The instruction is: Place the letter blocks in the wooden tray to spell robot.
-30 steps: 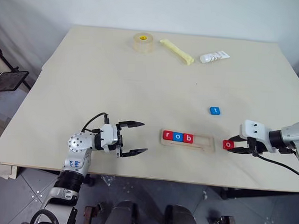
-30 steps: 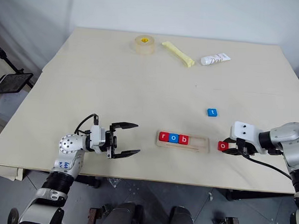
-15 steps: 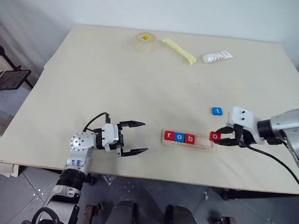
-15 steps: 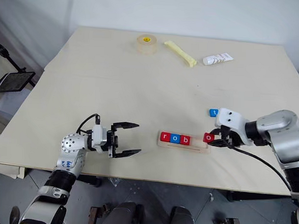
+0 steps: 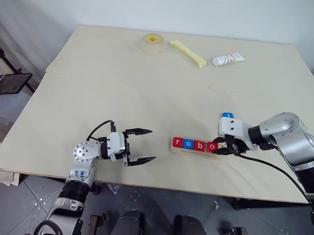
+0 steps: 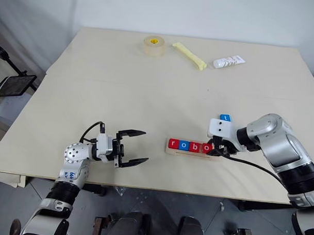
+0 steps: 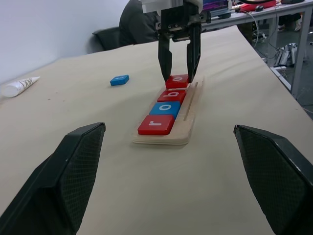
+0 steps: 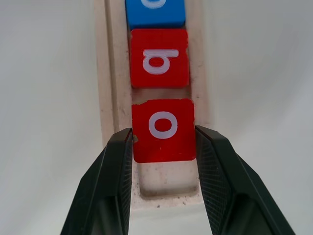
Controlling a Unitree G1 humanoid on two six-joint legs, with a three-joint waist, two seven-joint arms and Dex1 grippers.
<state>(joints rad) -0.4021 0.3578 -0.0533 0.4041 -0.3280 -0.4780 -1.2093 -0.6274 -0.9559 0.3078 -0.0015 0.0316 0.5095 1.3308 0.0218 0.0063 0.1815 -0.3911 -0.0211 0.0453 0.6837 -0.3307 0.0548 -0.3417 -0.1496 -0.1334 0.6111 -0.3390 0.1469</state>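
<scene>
Over wooden tray (image 8: pixel 105 73), right tool (image 8: pixel 164 142) angled down, clamping red 'o' block (image 8: pixel 163 129).

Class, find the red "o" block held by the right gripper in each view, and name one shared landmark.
Left eye view: red "o" block, lower right.
Right eye view, lower right.
Left wrist view, upper centre.
Right wrist view, centre.
Shared landmark: the wooden tray.

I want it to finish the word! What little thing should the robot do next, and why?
Probably open the right gripper and let go: its fingers pinch the red o, which already sits in the tray right after the b. Then the blue t is left.
</scene>
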